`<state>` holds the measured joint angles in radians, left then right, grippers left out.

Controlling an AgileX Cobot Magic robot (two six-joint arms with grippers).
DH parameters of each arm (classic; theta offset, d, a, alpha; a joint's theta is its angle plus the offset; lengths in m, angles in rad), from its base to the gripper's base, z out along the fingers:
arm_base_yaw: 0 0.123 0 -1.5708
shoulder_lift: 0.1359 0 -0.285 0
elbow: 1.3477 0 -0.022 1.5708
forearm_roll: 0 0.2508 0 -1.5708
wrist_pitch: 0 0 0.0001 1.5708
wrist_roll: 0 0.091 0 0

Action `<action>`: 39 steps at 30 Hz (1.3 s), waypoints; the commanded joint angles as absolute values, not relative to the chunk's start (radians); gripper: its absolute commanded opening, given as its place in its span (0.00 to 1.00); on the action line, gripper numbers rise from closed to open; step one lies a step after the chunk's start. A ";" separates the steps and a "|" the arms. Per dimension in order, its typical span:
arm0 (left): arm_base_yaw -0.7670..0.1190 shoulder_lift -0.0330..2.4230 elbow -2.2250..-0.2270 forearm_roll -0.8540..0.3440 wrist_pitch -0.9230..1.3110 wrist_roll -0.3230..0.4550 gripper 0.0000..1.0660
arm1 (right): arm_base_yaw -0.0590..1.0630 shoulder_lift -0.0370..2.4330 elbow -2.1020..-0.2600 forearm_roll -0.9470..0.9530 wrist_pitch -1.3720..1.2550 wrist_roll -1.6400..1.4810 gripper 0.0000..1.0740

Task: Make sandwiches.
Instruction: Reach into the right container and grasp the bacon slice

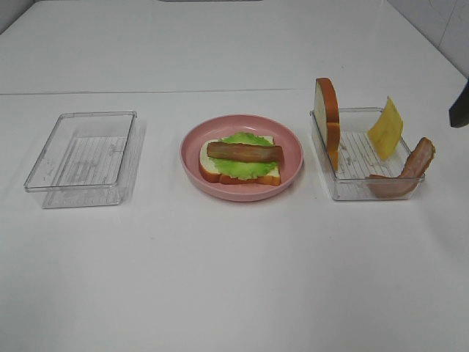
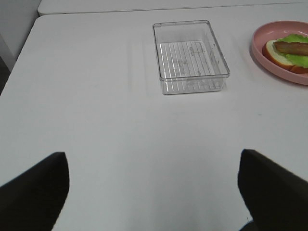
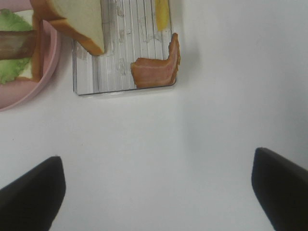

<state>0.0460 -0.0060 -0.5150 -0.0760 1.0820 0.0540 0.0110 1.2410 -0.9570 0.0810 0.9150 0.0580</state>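
The left hand (image 2: 154, 192) and the right hand (image 3: 156, 192) both hang spread wide apart, holding nothing, over bare white worktop (image 1: 234, 279). Beyond that bare stretch, three things stand in a row across the middle of the overhead frame. At centre left sits an empty clear plastic rectangular tray (image 1: 44, 165). At centre, the round pink plate (image 1: 242, 195) carries the half-built sandwich (image 1: 242, 163): a white bread slice with orange-brown crust (image 1: 208, 158) lying flat, a green lettuce leaf (image 1: 245, 170) on it, and a reddish-brown bacon strip (image 1: 245, 152) across the top. At centre right, a second clear tray (image 1: 359, 189) holds a curled second bacon strip (image 1: 407, 172) at its near right corner, a yellow cheese slice (image 1: 386, 128) leaning against the right wall, and a second bread slice (image 1: 327, 117) standing on edge against the left wall.

The next layer likely falls to the right hand. Cheese looks the sensible pick. Come down over its free upper edge, pinch across the thin face, lift straight clear of the wall, and lay it flat and centred on the bacon. Keep clear of the upright bread, which could topple.
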 commanded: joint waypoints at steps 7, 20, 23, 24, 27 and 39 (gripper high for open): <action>0.044 -0.021 -0.514 -0.084 1.077 0.047 0.84 | 0.003 1.609 -1.212 0.075 0.966 -0.023 0.92; 0.044 -0.021 -0.514 -0.084 1.077 0.045 0.84 | -0.036 1.866 -1.373 0.043 0.994 -0.031 0.88; 0.044 -0.021 -0.514 -0.084 1.077 0.045 0.84 | -0.058 1.887 -1.373 0.071 0.994 -0.047 0.87; 0.044 -0.021 -0.514 -0.084 1.077 0.045 0.84 | -0.069 1.900 -1.373 0.094 0.994 -0.058 0.87; 0.044 -0.021 -0.514 -0.084 1.077 0.045 0.84 | -0.079 1.942 -1.373 0.145 0.982 -0.104 0.87; 0.044 -0.021 -0.514 -0.083 1.077 0.043 0.84 | -0.078 2.003 -1.373 0.167 0.956 -0.115 0.76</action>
